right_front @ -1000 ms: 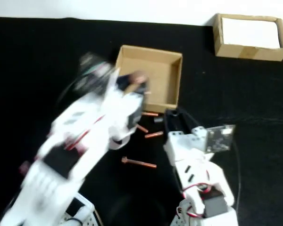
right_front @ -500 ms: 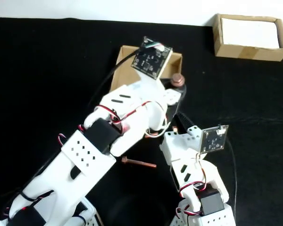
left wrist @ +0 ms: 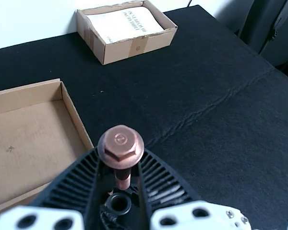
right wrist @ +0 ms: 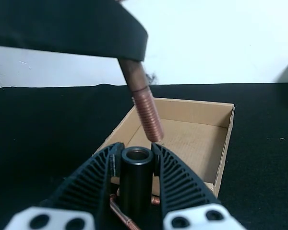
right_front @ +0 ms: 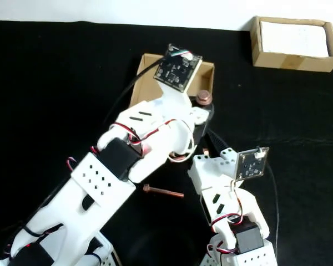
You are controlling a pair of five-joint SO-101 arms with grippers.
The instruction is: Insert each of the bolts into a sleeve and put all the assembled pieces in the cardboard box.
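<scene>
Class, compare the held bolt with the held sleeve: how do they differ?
The bolt is copper-coloured, the sleeve black. The bolt is thin and threaded, the sleeve a wider, smooth hollow tube. The sleeve stands upright in the right gripper; the bolt tilts over its mouth from the left gripper. Each is clamped.

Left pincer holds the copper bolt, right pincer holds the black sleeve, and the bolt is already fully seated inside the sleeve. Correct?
No: the copper threaded bolt is not seated. The right wrist view shows its tip just above the rim of the black cylindrical sleeve. The left pincer does hold the bolt, the right pincer the sleeve.
</scene>
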